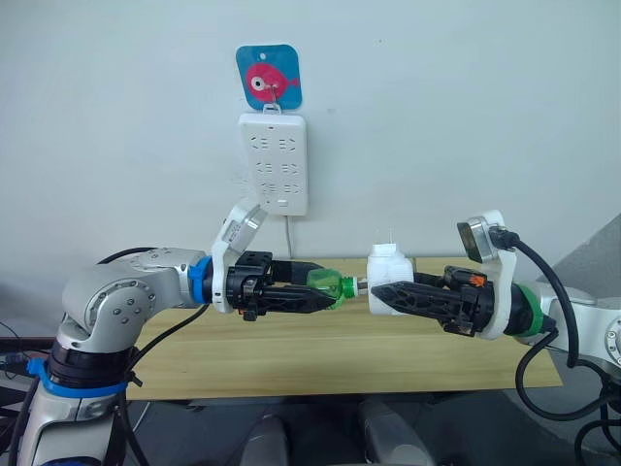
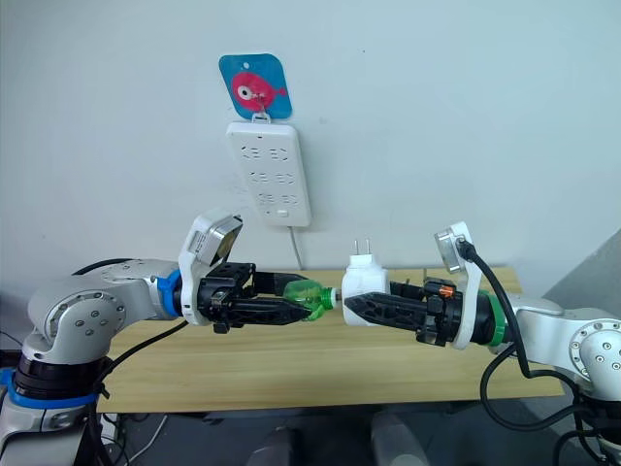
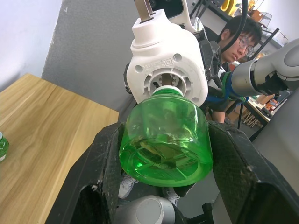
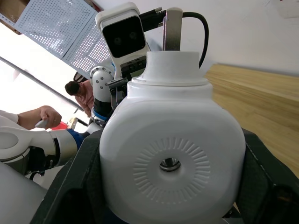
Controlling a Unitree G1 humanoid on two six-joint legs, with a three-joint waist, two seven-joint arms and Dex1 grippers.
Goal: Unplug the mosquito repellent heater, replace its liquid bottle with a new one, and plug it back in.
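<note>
My right gripper is shut on the white mosquito repellent heater, held in the air above the table with its metal prongs pointing up. My left gripper is shut on a green liquid bottle, lying sideways with its neck at the heater's round socket. The bottle sits between my left fingers in the left wrist view, and the heater fills the space between my right fingers in the right wrist view. A second green bottle stands on the table.
The white power strip hangs on the wall under a blue fish hook, its cord dropping behind the wooden table. People are in the room behind the arms.
</note>
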